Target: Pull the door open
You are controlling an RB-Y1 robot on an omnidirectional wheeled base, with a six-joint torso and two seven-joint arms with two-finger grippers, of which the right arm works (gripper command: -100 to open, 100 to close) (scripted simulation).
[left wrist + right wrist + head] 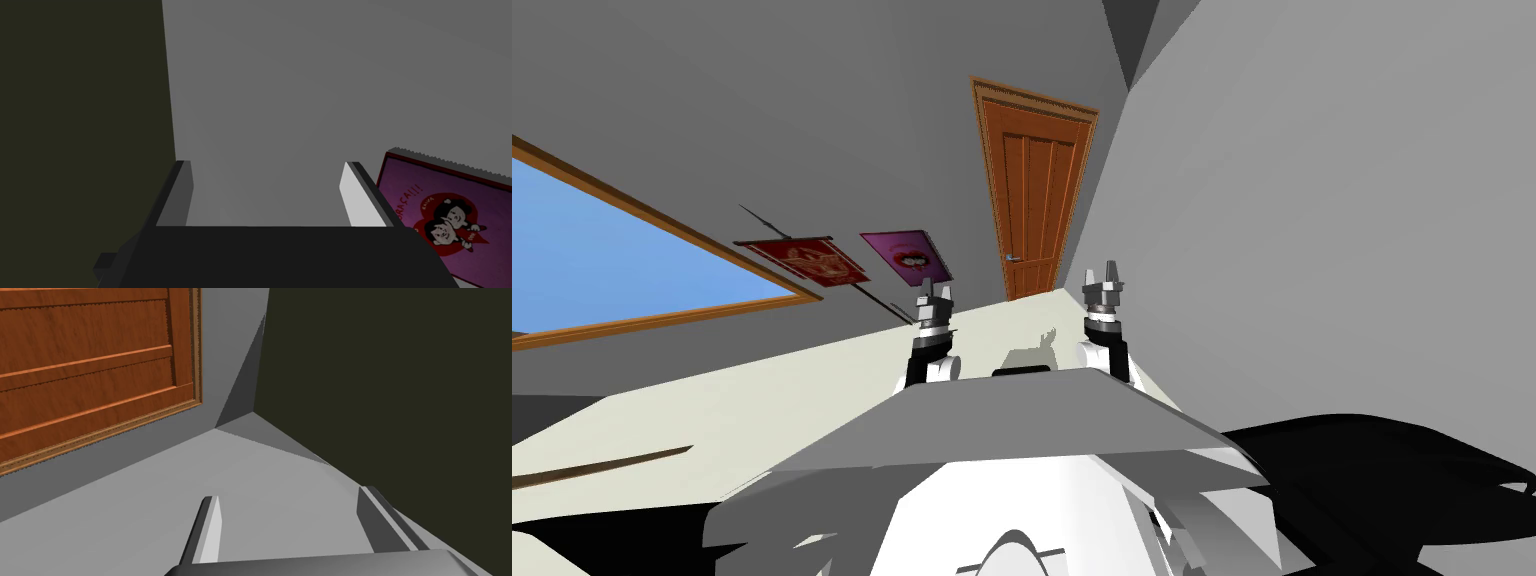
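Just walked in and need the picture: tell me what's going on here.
The robot stands well back from a brown panelled door, which looks shut, its lever handle untouched. The left gripper and right gripper are both held up in front of the robot, open and empty. The pull has not begun.

text: "…RAÇA!!!" | on: purple poster | smaller captions: too small to read
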